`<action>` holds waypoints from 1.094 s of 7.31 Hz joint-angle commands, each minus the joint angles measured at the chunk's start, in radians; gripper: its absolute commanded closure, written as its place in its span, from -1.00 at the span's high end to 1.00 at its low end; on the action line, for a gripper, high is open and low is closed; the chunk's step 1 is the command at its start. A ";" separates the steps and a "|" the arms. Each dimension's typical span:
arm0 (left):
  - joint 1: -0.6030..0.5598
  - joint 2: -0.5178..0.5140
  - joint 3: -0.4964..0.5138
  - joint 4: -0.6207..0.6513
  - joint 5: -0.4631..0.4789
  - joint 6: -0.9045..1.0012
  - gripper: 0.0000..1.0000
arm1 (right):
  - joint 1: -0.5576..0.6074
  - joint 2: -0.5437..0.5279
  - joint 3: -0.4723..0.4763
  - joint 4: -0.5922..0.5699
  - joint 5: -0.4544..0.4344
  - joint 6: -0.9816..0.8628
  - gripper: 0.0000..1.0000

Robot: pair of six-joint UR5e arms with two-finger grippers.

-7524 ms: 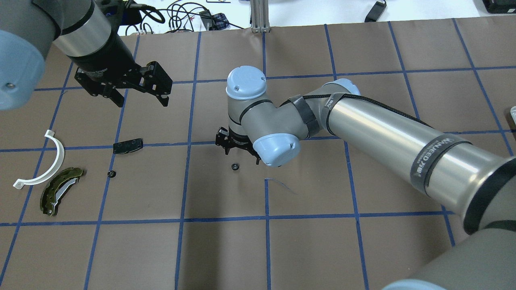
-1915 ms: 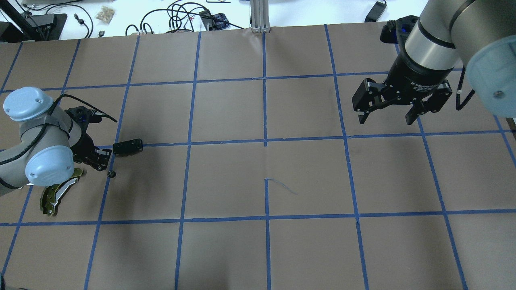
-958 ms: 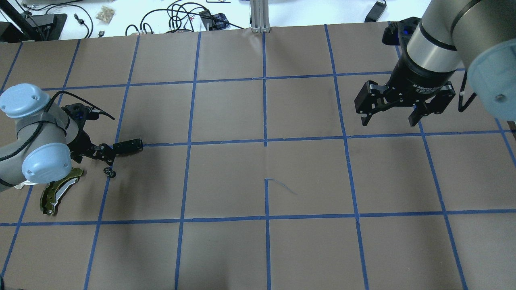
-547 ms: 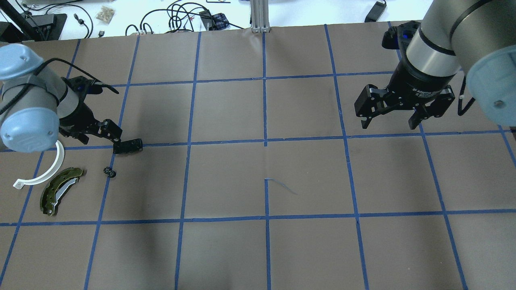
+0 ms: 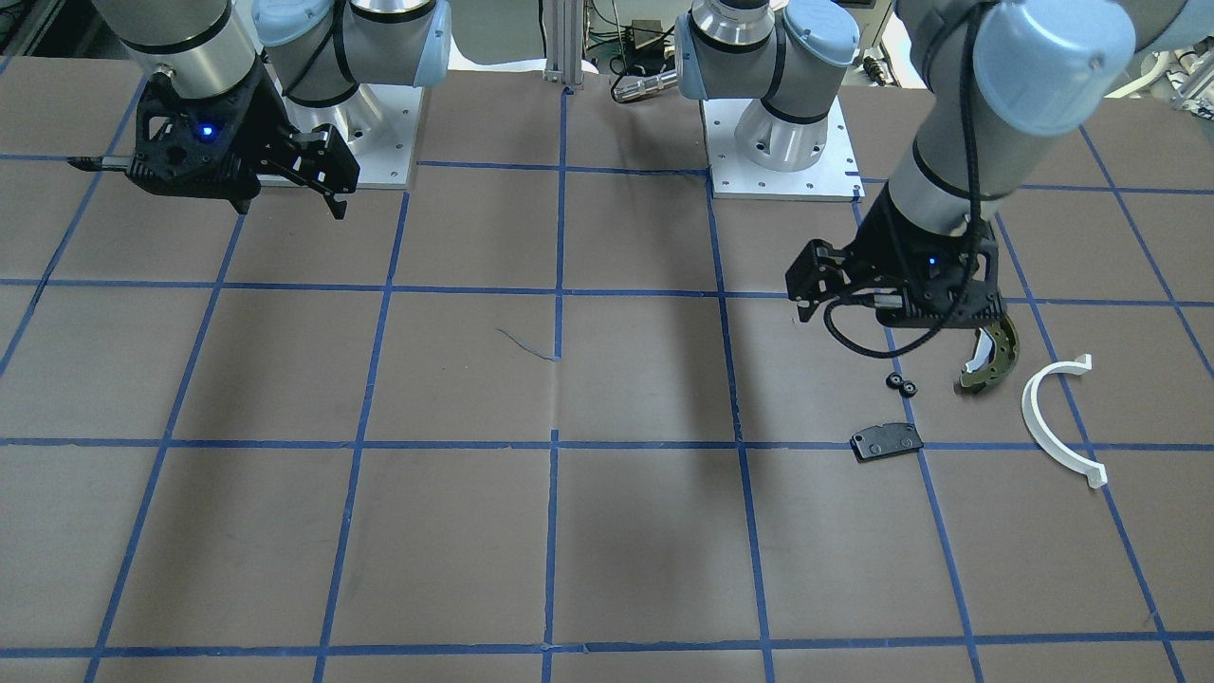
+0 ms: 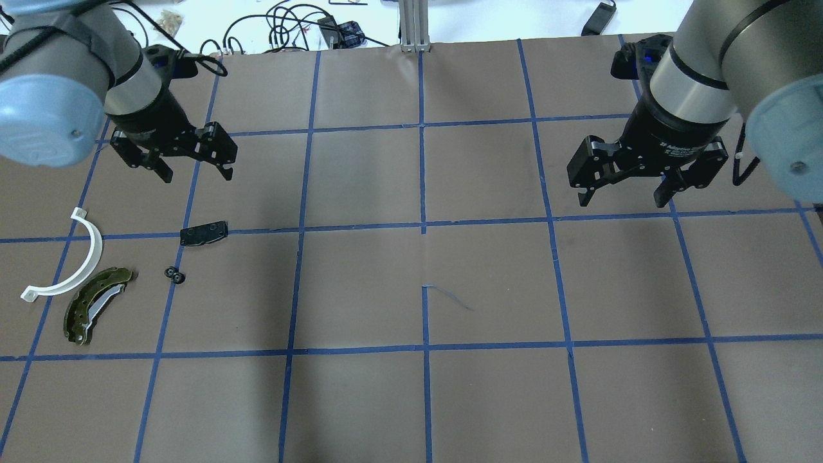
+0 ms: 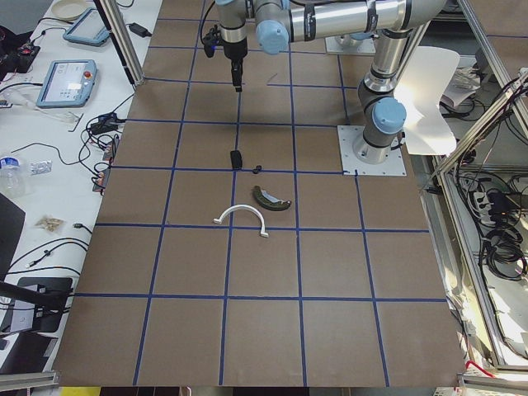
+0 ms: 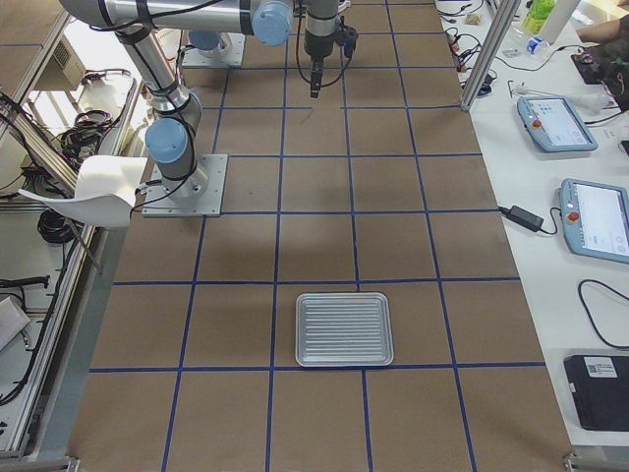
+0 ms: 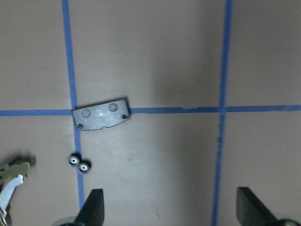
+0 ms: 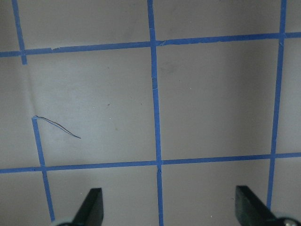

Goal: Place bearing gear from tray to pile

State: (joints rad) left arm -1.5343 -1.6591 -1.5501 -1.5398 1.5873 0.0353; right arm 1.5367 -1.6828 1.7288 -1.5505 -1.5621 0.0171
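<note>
Two small black bearing gears (image 6: pixel 174 274) (image 5: pixel 902 383) (image 9: pixel 79 163) lie side by side on the brown table, in the pile. Around them are a flat black plate (image 6: pixel 204 233) (image 9: pixel 101 113), a white C-shaped arc (image 6: pixel 71 260) and an olive-green brake shoe (image 6: pixel 96 302). My left gripper (image 6: pixel 197 175) (image 9: pixel 171 209) hangs open and empty above the table, beyond the plate. My right gripper (image 6: pixel 622 200) (image 10: pixel 171 209) is open and empty over bare table at the far right. The ribbed metal tray (image 8: pixel 344 328) holds nothing.
Cables (image 6: pixel 289 26) and an aluminium post (image 6: pixel 415 26) line the far table edge. Tablets and devices (image 8: pixel 590 216) lie on the side bench. Blue tape lines mark a grid over the table (image 6: pixel 424 386).
My left gripper set a second bearing gear beside the first, opened, then rose and drew back past the black plate. My right arm pulled back from the table's middle to the right.
</note>
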 commanded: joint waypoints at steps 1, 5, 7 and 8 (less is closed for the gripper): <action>-0.078 0.071 0.045 -0.092 0.003 -0.060 1.00 | 0.000 0.000 0.000 -0.006 -0.004 0.000 1.00; -0.129 0.118 0.012 -0.080 0.003 -0.071 1.00 | 0.002 0.000 0.000 -0.011 -0.004 0.000 1.00; -0.124 0.137 0.001 -0.057 -0.004 -0.067 1.00 | 0.002 -0.002 0.000 -0.010 -0.004 0.000 1.00; -0.115 0.137 -0.002 -0.028 -0.006 -0.067 1.00 | 0.002 -0.002 0.000 -0.008 -0.006 0.000 1.00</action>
State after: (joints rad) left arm -1.6571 -1.5246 -1.5472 -1.5948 1.5840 -0.0322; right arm 1.5386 -1.6838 1.7288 -1.5605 -1.5665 0.0169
